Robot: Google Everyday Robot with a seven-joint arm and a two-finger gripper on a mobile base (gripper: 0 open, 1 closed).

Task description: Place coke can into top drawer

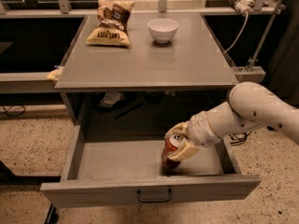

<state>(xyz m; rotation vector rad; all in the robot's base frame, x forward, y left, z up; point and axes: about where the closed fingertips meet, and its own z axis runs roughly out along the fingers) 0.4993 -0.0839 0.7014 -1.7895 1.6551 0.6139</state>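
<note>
The top drawer (117, 160) is pulled wide open below the grey cabinet top, its flat grey front with a small dark handle (154, 196) nearest me. My gripper (180, 142) reaches in from the right and is shut on the coke can (170, 154), a red can with a silver top. The can is tilted, top towards the gripper, and its base is at or just above the drawer floor in the right half of the drawer.
On the cabinet top (149, 62) stand a white bowl (162, 29) and a brown chip bag (111, 22). My white arm (252, 111) crosses the drawer's right side. Cables and a metal stand (254, 36) are at the right. Speckled floor surrounds the cabinet.
</note>
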